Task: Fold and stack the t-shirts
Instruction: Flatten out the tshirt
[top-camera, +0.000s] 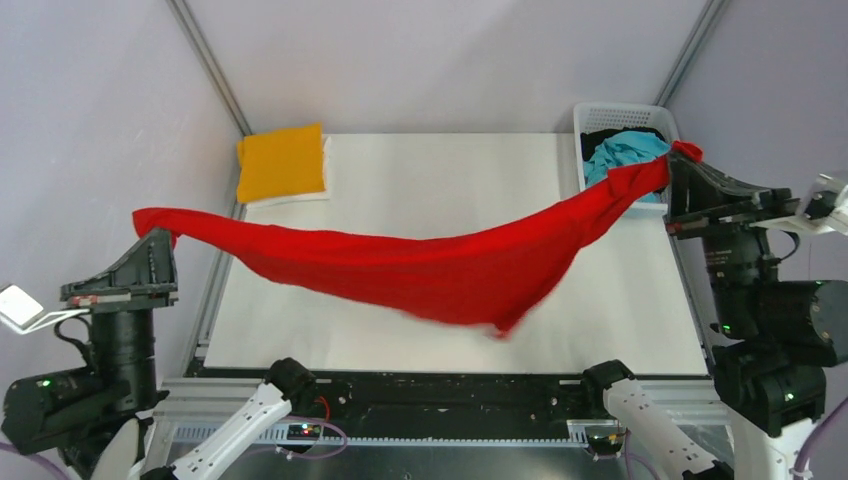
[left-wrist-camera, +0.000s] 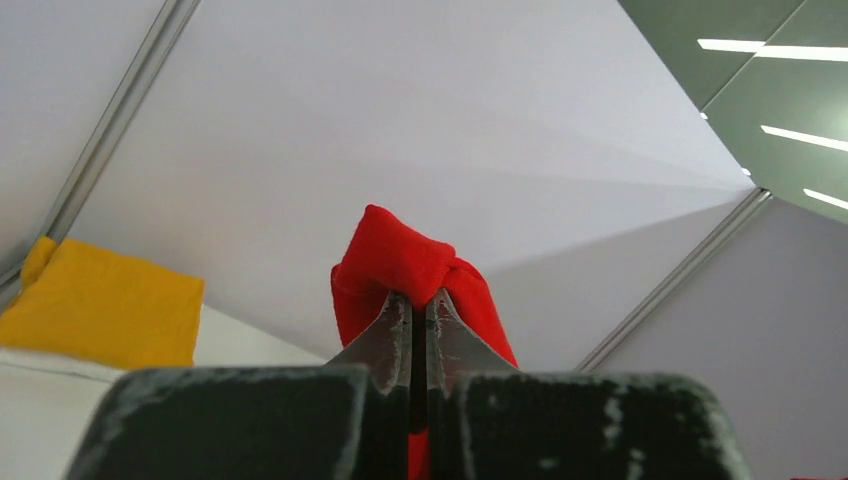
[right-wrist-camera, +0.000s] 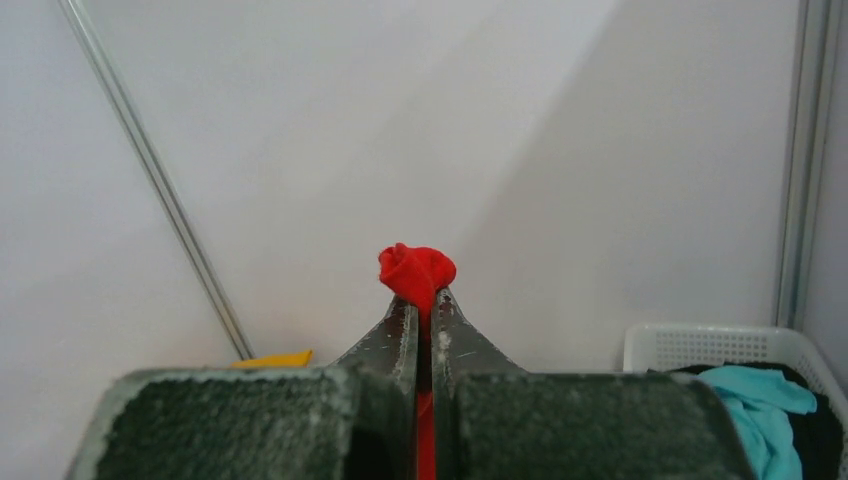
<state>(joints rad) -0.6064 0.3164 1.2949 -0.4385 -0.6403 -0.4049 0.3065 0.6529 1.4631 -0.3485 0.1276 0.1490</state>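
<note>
Red t-shirt (top-camera: 420, 270) hangs slack above the table (top-camera: 450, 190), spanning 9 to 2 o'clock, each end clamped in a closed gripper, left gripper (left-wrist-camera: 418, 300) and right gripper (right-wrist-camera: 425, 300); the spreading step appears in hand, and the next move likely calls for lowering it flat for folding.

No writing, brand, number or sign can be read in any view. The red t-shirt (top-camera: 420, 275) across the middle of the frame, the orange-yellow t-shirt (top-camera: 282, 162) at upper left and the white basket (top-camera: 625, 112) at upper right all show plain surfaces. Any print on the small circuit boards (top-camera: 304, 431) at the bottom edge is too small to read.
</note>
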